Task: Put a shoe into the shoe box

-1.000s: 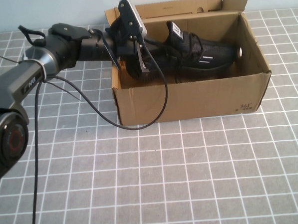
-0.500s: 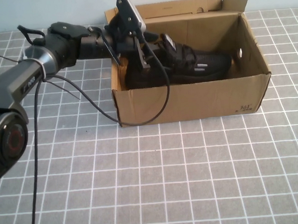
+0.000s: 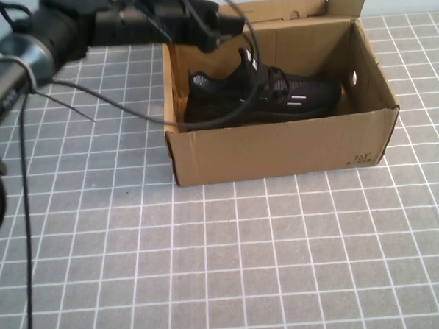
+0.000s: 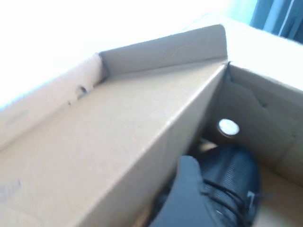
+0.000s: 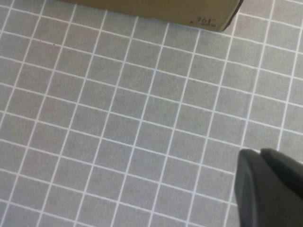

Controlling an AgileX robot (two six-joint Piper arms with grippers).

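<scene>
The black knit shoe (image 3: 264, 96) lies on its sole inside the open brown shoe box (image 3: 277, 145), toe toward the end with the round hole (image 3: 354, 76). My left gripper (image 3: 214, 30) hangs above the box's back left corner, open and empty, clear of the shoe. The left wrist view looks into the box along its wall (image 4: 118, 142) and shows the shoe (image 4: 227, 184) and the hole (image 4: 228, 127). My right gripper (image 5: 259, 153) is shut and empty over the tiled table, out of the high view.
The box stands on a grey tiled tabletop (image 3: 232, 260). Its back flap (image 3: 270, 11) is folded back. The left arm's cable (image 3: 128, 110) droops over the box's left wall. The box's printed corner (image 5: 204, 21) shows in the right wrist view.
My left gripper let go of the shoe and rose up and back. The shoe settled flat in the box.
</scene>
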